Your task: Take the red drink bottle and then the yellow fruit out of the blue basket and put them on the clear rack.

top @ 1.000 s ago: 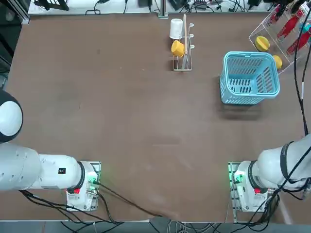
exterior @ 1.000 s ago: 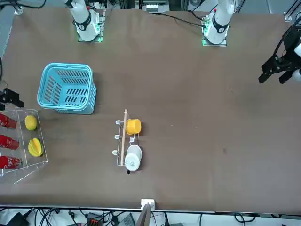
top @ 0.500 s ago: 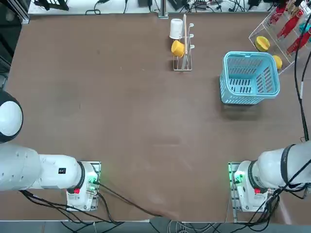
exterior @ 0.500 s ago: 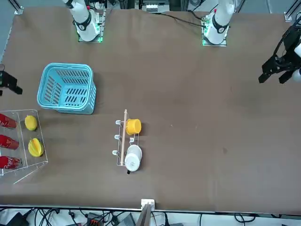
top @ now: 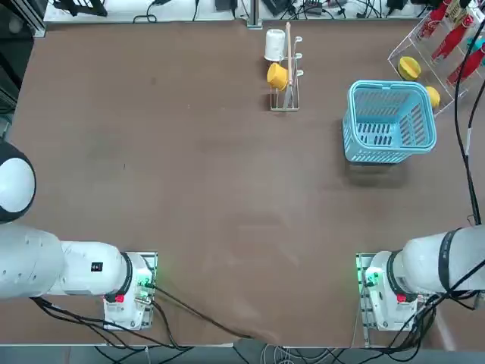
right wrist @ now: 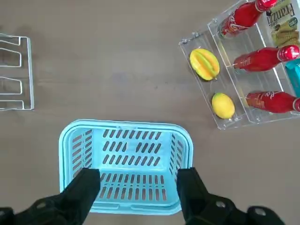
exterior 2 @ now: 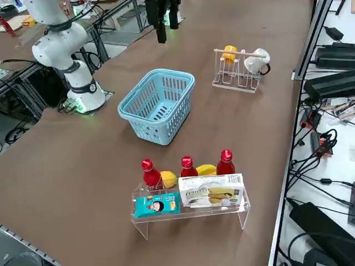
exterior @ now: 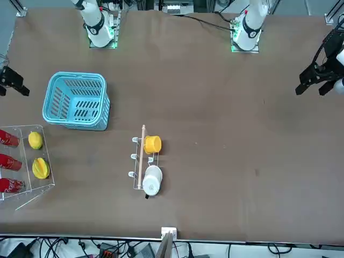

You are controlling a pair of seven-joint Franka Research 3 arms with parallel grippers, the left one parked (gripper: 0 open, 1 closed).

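From here I have the clear rack at the far right of the table. It carries three red drink bottles, two yellow fruits and two packets. Which bottle is the task's one, I can't tell; all three are in the rack. The round yellow fruit is in there too, on the rack's left side, nearer me than the ridged yellow fruit.

The blue basket stands just beside the rack, on its nearer side, and I can see its slotted floor.

My right gripper hangs raised over the right side of the table, fingers spread apart and released, nothing between them. The overhead view doesn't show it; the front and wrist views do.

Further left, at the far side, is the cup stand, with two cups on it: a white cup farther off and a yellow cup nearer.

The right side view gives me the fronts of the packets, a white packet with food pictured on it and a smaller teal packet; the front view shows neither.
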